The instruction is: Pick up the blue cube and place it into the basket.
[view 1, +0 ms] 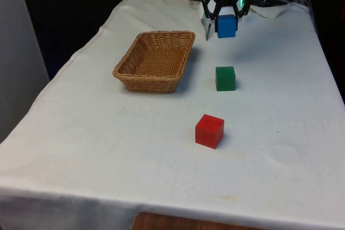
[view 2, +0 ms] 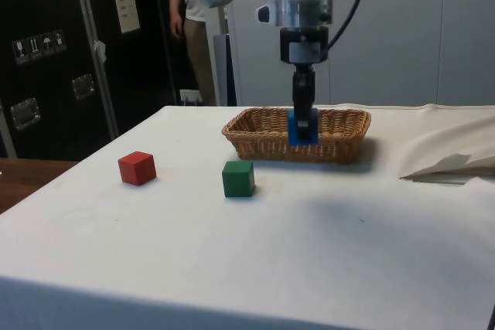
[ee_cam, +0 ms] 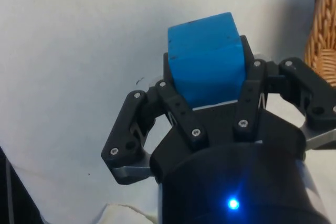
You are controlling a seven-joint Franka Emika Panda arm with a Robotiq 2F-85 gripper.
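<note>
You have 2 cubes on the white cloth (view 1: 108, 154) and 1 in the gripper, and it helps to place them all against the basket (view 1: 155, 60). Nearest to you in the front view is the red cube (view 1: 209, 131), well clear of the basket on the front view's right and closer to you than it. Next comes the green cube (view 1: 225, 78), just off the basket's near corner, resting on the cloth and untouched. Neither belongs to this job, so leave them where they sit.

Beyond them, the gripper (view 1: 226, 17) holds the blue cube (view 1: 227, 26) between its 2 fingers, squeezed on opposite faces, as the wrist view shows. The cube hangs above the cloth, lifted off it, beside the basket's far corner on the front view's right and not yet over the wicker. That height looks chosen to clear the basket's rim before any sideways travel.

The pick seems done; what remains, by my reading, is carrying the cube across over the basket's open middle and letting go. Watch the rim on the way. A person (view 2: 188, 5) stands in the background, well away from the table.
</note>
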